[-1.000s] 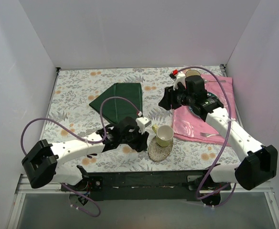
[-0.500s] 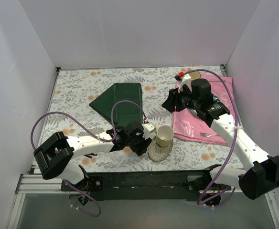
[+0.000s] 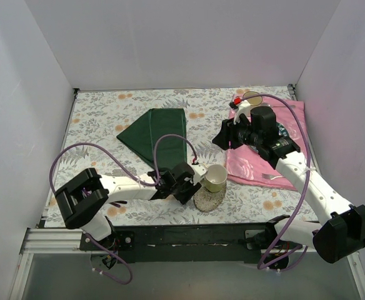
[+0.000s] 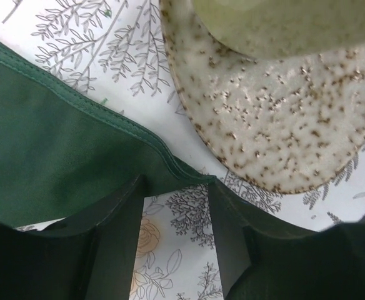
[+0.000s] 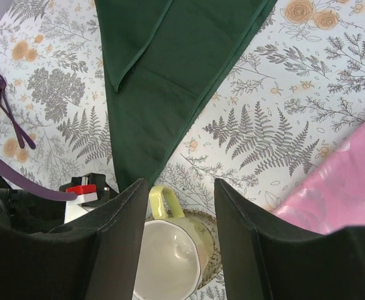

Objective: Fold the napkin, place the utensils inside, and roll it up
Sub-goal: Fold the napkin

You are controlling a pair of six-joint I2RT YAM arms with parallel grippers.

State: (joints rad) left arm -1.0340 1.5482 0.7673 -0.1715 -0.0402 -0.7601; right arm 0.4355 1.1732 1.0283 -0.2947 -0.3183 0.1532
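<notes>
One napkin, one cup, one saucer

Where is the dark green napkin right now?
In the top view the napkin lies folded on the floral table, left of centre. Its near corner reaches toward the yellow-green cup on the speckled saucer.

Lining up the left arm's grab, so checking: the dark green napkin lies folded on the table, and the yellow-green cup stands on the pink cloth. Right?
Not quite. The yellow-green cup stands on the speckled plate, beside the pink cloth, not on it; the top external view shows this. The dark green napkin does lie folded on the table.
</notes>
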